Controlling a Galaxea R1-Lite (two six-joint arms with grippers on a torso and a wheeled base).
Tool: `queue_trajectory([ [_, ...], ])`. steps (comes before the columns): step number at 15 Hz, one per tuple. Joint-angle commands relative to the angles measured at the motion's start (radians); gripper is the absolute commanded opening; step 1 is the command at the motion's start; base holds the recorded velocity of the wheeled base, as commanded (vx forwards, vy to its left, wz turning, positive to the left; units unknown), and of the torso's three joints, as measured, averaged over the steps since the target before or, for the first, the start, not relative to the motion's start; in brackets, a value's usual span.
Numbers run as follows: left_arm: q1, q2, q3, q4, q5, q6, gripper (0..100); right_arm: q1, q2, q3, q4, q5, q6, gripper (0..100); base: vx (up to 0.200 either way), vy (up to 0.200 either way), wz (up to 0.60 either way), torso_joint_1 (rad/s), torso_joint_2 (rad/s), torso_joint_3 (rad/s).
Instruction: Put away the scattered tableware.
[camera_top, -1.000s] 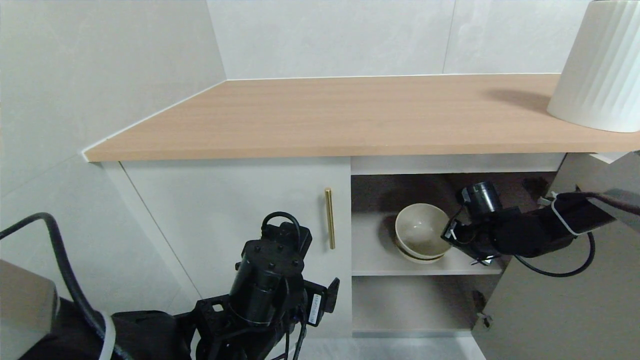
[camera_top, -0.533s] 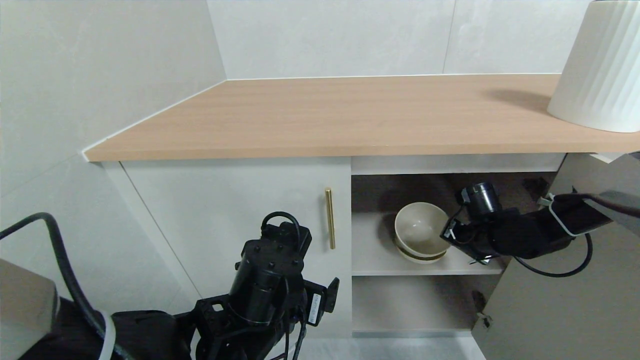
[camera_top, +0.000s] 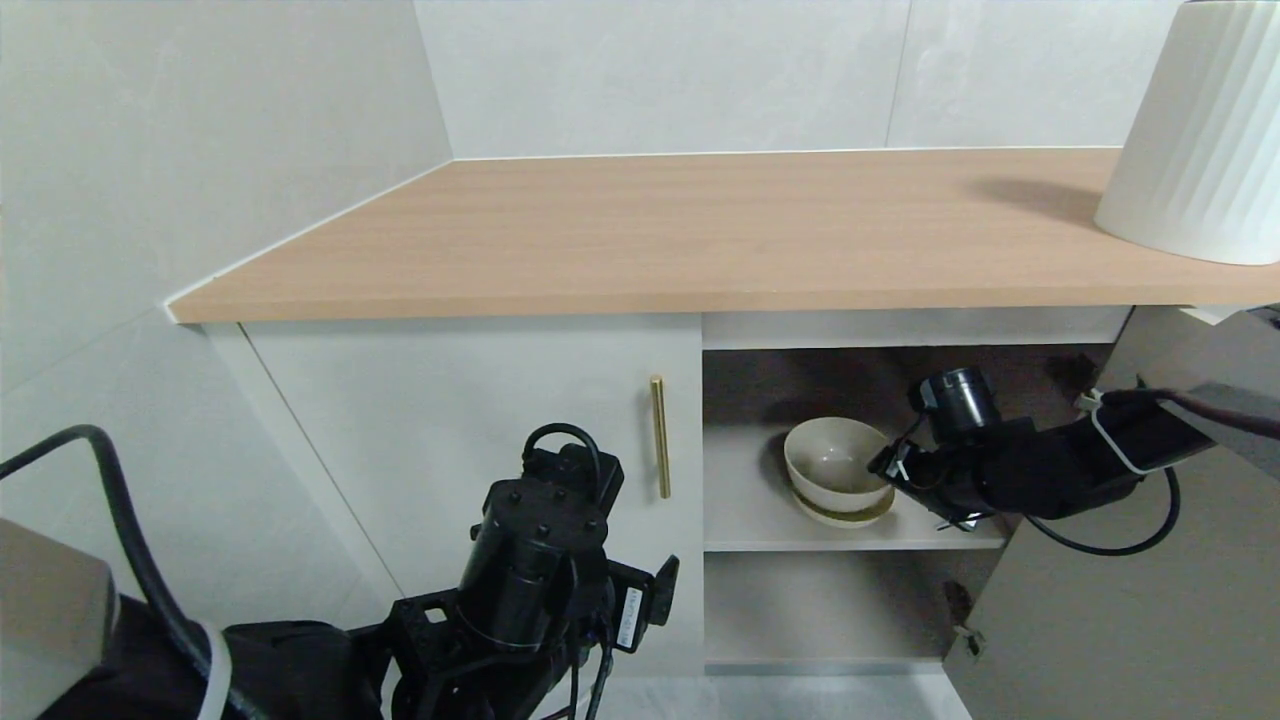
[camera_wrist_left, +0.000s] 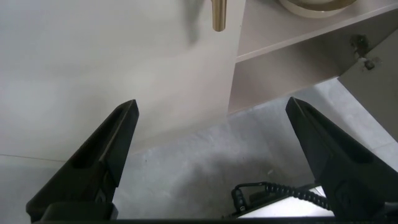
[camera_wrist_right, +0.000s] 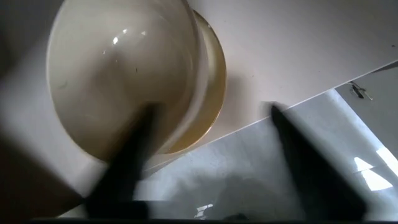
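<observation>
At 6 o'clock in the head view the left hand (camera_wrist_left: 211, 109) hangs low before the closed door (camera_top: 450, 430), fingers (camera_wrist_left: 99, 155) spread, holding nothing. At 4 o'clock the right hand (camera_top: 885, 470) is at the bowl (camera_top: 835, 462), which rests on a plate (camera_top: 848, 515) on the upper shelf (camera_top: 745, 500); its fingers (camera_wrist_right: 134, 155) stand apart. To finish well, I think, it should draw back straight — not catching the rim. The right wrist view gives one finger inside the bowl's wall, one outside; the head view gives the shelf.
</observation>
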Motion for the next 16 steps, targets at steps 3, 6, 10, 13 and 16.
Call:
queue_trajectory([
  [3,0.009,-0.005,0.000,-0.001,0.000,-0.001,100,0.013,-0.033,0.015,0.002,0.002,-0.001,100,0.000,0.000,0.00,0.000,0.00,0.000],
  [6,0.060,-0.071,-0.008,-0.001,0.000,0.006,100,0.051,-0.207,0.101,0.012,0.051,-0.069,100,0.000,0.000,0.00,0.000,0.00,0.000],
  [10,0.187,-0.263,0.044,0.007,-0.067,0.010,100,0.131,-0.567,0.276,0.075,0.068,-0.294,100,0.000,0.000,0.00,0.000,0.00,0.000],
  [13,0.241,-0.418,0.109,0.093,-0.096,0.036,100,0.188,-0.811,0.307,0.296,0.069,-0.321,100,0.000,0.000,0.00,0.000,0.00,0.000],
  [16,0.299,-0.531,0.161,0.190,-0.129,0.039,100,0.202,-0.962,0.307,0.535,0.086,-0.400,100,0.000,0.000,0.00,0.000,0.00,0.000],
])
